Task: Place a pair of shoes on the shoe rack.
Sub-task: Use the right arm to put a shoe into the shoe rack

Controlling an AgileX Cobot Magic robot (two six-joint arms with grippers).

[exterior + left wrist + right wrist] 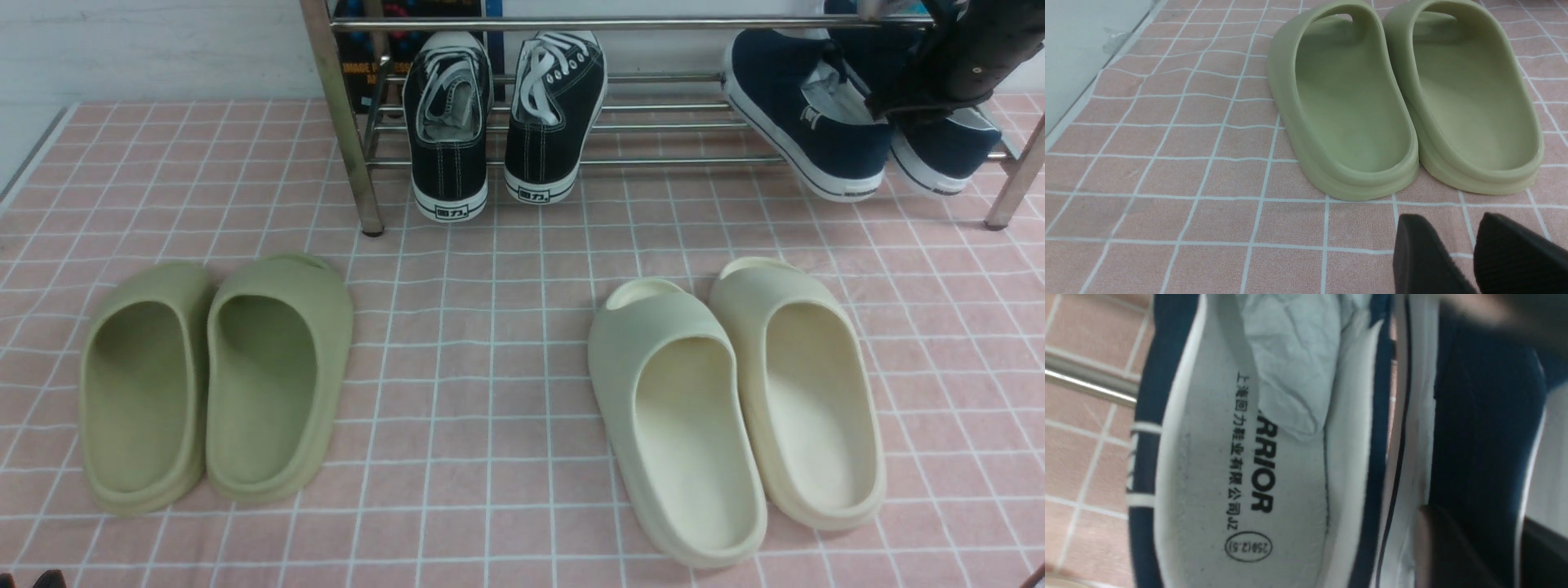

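Navy slip-ons (808, 114), apparently two, on rack (571, 162)

The front view is looking forward and down from between the arms, taking in the tiled floor (490, 367), the slides (678, 433) and the rack's (522, 163) lower part. The left wrist view is facing the green slides (1351, 106) from near and above at a slant, sharing them and the floor beside them with the front view. The right wrist view is peering down very close into a navy shoe (1257, 457), sharing both navy shoes and a rack bar with the front view.
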